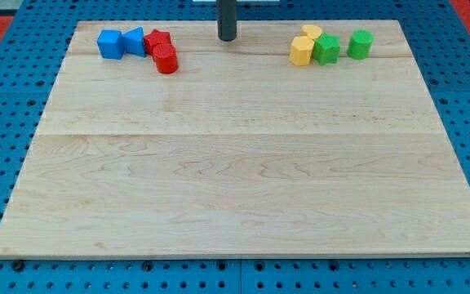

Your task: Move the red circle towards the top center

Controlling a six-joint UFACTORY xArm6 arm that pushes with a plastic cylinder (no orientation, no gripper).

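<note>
The red circle (166, 59) is a short red cylinder at the view's top left, touching a second red block (157, 41) of irregular shape just above it. My tip (228, 37) is at the view's top centre, to the right of the red circle and a little higher, with a clear gap between them. A blue cube (109, 44) and a blue triangular block (135, 41) sit just left of the red blocks.
At the view's top right lie a yellow block (301, 51), a second yellow block (312, 33) behind it, a green star-like block (326, 49) and a green cylinder (360, 44). The wooden board (243, 163) rests on a blue pegboard.
</note>
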